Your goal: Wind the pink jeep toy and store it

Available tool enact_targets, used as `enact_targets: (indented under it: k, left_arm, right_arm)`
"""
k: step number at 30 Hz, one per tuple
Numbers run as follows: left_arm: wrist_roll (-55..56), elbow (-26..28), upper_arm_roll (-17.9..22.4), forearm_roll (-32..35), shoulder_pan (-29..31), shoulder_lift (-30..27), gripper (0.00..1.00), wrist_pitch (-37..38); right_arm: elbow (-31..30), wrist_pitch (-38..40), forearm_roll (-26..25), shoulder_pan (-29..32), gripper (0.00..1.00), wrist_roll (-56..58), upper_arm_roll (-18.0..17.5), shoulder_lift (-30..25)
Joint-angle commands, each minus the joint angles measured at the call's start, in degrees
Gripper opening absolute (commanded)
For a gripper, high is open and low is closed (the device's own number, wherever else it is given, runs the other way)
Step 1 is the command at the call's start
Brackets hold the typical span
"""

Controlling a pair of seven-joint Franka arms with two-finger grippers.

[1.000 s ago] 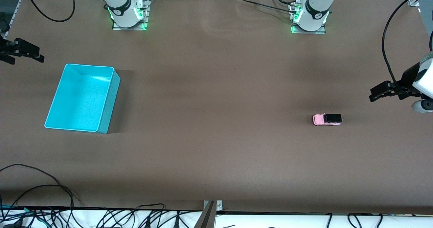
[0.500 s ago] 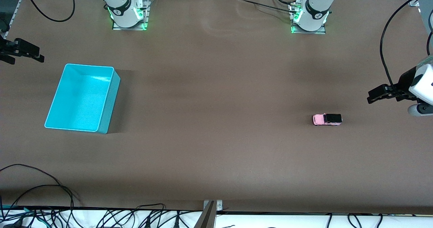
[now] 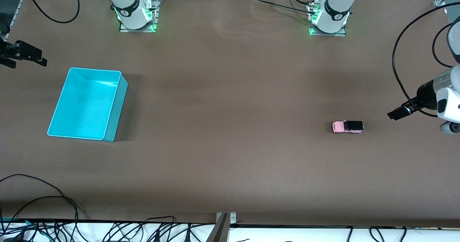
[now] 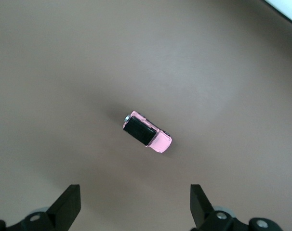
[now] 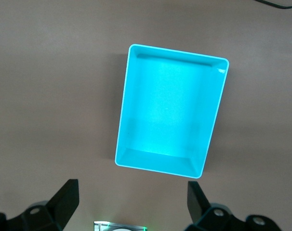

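The small boxy pink jeep toy (image 3: pixel 347 127), with its light pink front, black roof and rear section and dark wheels, stands on its wheels on the brown paper-covered surface (image 3: pixel 230 145), at about four o'clock from the middle of the surface in the front view, toward the left arm's end. Its pink nose points toward the right arm's end and its black rear toward the left arm's end. Nothing touches it.

The left hand (image 3: pixel 397 113) hangs in the air over the surface at about two o'clock from the jeep in the front view, near it but apart. In the left wrist view its two black fingers (image 4: pixel 65 208) stand wide apart with nothing between them, and the jeep (image 4: pixel 147 132) lies on the surface ahead of the gap.

The open rectangular cyan plastic bin (image 3: pixel 111 107) rests on the surface at about nine o'clock from the middle in the front view, toward the right arm's end, well apart from the jeep; its far end lies farther from the front camera than the jeep. Its inside holds nothing.

The right hand (image 3: pixel 40 59) waits at about eleven o'clock from the bin in the front view, over the edge of the surface. In the right wrist view its black fingers (image 5: pixel 64 199) are spread apart and empty, with the bin (image 5: pixel 125 115) below.
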State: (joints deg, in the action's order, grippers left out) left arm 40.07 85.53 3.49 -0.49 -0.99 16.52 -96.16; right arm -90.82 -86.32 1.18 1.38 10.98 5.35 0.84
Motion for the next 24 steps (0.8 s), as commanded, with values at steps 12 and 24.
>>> enact_targets:
  k: [12, 24]
  left_arm:
    - [32.5, 2.2, -0.2, -0.7, -0.4, 8.3, 1.00, -5.3]
    - [46.5, 12.4, -0.1, -0.9, 0.3, 9.8, 1.00, -20.2]
  right_arm:
    - [0.9, 1.1, 0.1, 0.1, 1.00, -0.3, -0.2, -0.2]
    - [0.9, 1.1, 0.1, 0.1, 1.00, -0.3, -0.1, -0.2]
